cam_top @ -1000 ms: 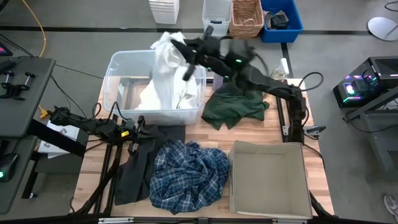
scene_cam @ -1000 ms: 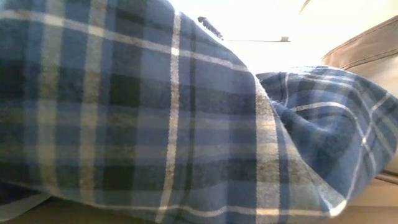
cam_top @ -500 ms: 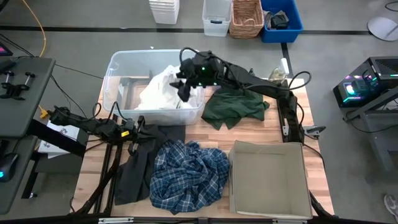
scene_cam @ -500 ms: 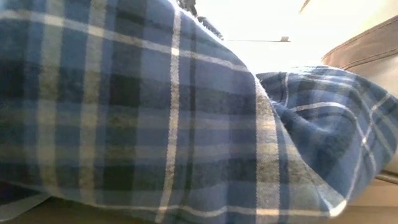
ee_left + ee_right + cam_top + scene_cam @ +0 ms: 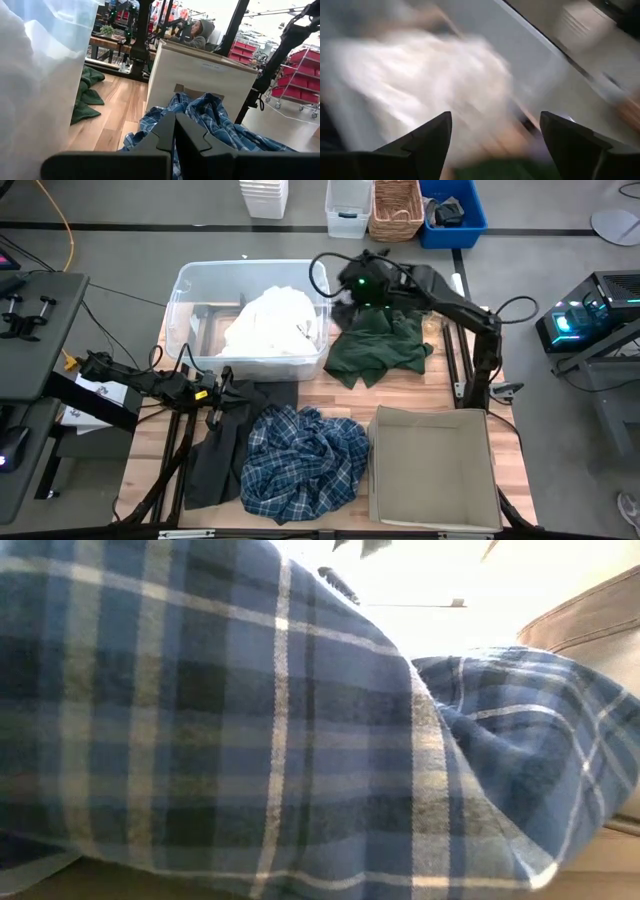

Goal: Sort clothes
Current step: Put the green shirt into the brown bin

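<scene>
White and cream clothes lie piled in the clear plastic tub; they also show in the right wrist view. My right gripper hangs open and empty just past the tub's right wall, above the far edge of the dark green piece. The blue-and-white plaid shirt lies crumpled at the table's near side and fills the low view. The black-grey piece lies flat left of it. My left gripper is shut over that piece's far end. I cannot tell whether it touches the black-grey piece.
The beige square fabric bin stands at the table's near right and shows in the left wrist view. Baskets and boxes stand on the floor beyond the far edge. A person sits in the room behind.
My right gripper has brought the white garment from above the tub's far edge down into the tub, let go of it, and drawn back toward the table's right, past the tub's wall. The white garment has dropped and now lies heaped in the tub.
</scene>
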Available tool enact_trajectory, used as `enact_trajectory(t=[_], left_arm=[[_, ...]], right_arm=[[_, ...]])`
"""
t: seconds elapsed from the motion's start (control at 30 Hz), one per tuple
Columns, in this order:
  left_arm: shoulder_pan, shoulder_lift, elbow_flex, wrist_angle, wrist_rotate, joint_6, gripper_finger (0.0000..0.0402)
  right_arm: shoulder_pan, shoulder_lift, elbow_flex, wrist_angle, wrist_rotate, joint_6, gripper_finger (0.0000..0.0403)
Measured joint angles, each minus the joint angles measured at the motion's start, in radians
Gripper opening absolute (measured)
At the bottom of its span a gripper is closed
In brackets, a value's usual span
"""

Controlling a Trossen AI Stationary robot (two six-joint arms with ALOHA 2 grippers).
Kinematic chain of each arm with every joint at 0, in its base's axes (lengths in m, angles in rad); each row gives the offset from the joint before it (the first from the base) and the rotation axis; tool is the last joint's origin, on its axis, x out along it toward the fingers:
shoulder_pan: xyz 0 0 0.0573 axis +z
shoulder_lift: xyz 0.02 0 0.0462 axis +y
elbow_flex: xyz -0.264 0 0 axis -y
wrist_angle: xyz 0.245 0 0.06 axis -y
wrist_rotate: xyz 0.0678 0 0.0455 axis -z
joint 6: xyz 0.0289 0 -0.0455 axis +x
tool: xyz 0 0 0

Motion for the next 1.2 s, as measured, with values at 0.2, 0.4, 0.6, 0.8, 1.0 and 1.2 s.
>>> enact_trajectory(t=[0.2,0.4,0.6,0.8,1.0,1.2], left_arm=[[0.0,0.0,0.0,0.0,0.0,0.0,0.0001],[0.0,0.0,0.0,0.0,0.0,0.0,0.0001],[0.0,0.0,0.0,0.0,0.0,0.0,0.0001],[0.0,0.0,0.0,0.0,0.0,0.0,0.0001],[0.0,0.0,0.0,0.0,0.0,0.0,0.0001],[0.0,0.0,0.0,0.0,0.0,0.0,0.0001]], right_arm=[[-0.09,-0.027,-0.063,-0.29,0.041,0.12,0.0295],[-0.19,-0.11,-0.347,-0.292,-0.081,0.201,0.0295],[-0.221,-0.14,-0.7,-0.024,-0.233,0.352,0.0295],[-0.181,-0.139,-0.919,0.185,-0.209,0.587,0.0295],[-0.168,-0.139,-1.057,0.288,-0.137,0.82,0.0295],[-0.178,-0.135,-1.152,0.392,-0.098,1.018,0.0295]])
